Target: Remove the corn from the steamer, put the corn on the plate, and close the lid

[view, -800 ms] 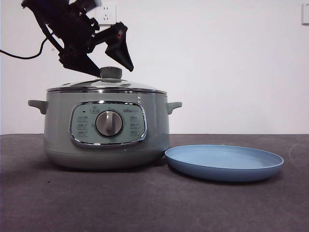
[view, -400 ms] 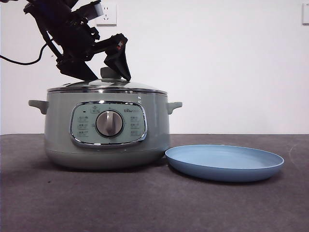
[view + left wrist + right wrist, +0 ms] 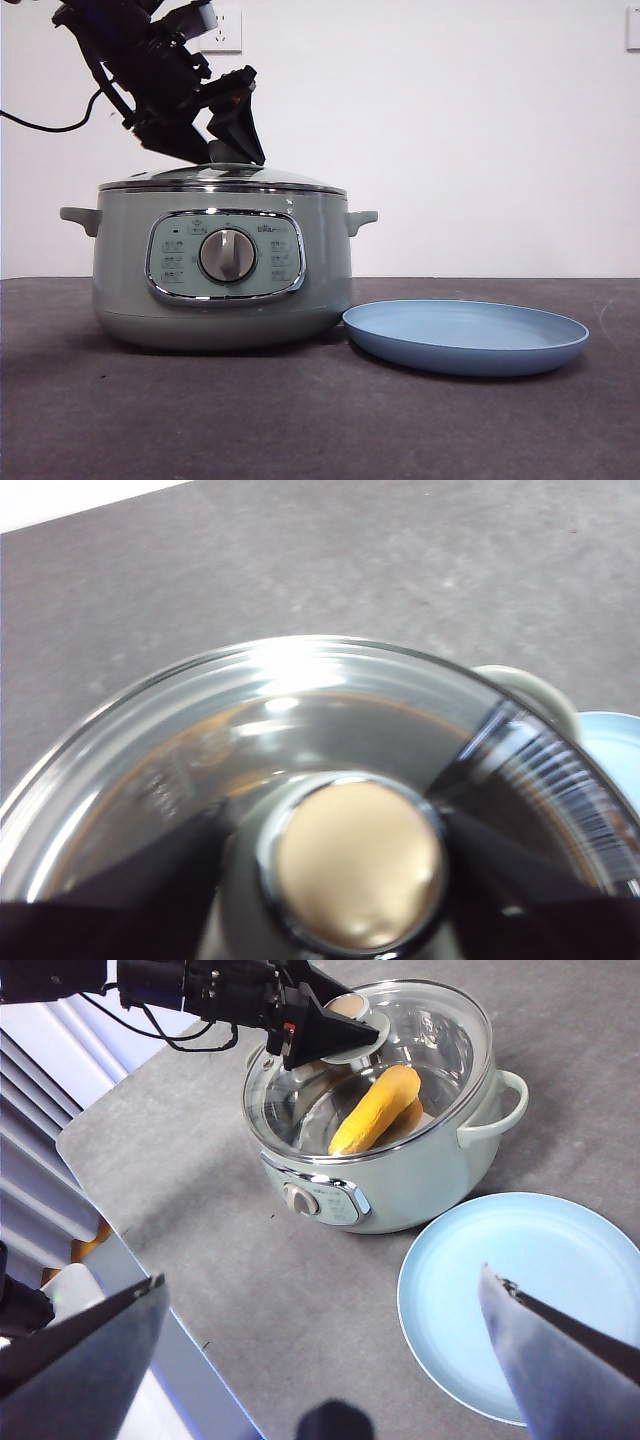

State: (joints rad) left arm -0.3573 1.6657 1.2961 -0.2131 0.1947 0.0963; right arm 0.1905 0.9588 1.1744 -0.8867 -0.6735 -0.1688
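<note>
The steamer (image 3: 120, 260) stands left of centre with the glass lid (image 3: 280, 179) on it. In the right wrist view the corn (image 3: 375, 1110) lies inside the steamer (image 3: 400, 1190) under the lid (image 3: 440, 1030). My left gripper (image 3: 232, 155) comes down from the upper left, its jaws closed against both sides of the lid's knob (image 3: 360, 865). It also shows in the right wrist view (image 3: 345, 1030). The light-blue plate (image 3: 465, 335) sits empty to the right of the steamer. My right gripper (image 3: 322, 1275) is open and empty, high above the table near the plate (image 3: 520, 1300).
A wall socket (image 3: 222, 28) and a black cable (image 3: 50, 120) are behind the left arm. The dark grey table's edge (image 3: 150, 1250) runs close to the steamer's control-panel side.
My left gripper has come down over the lid and its jaws have closed in around the knob. The lid, steamer and plate have not moved.
</note>
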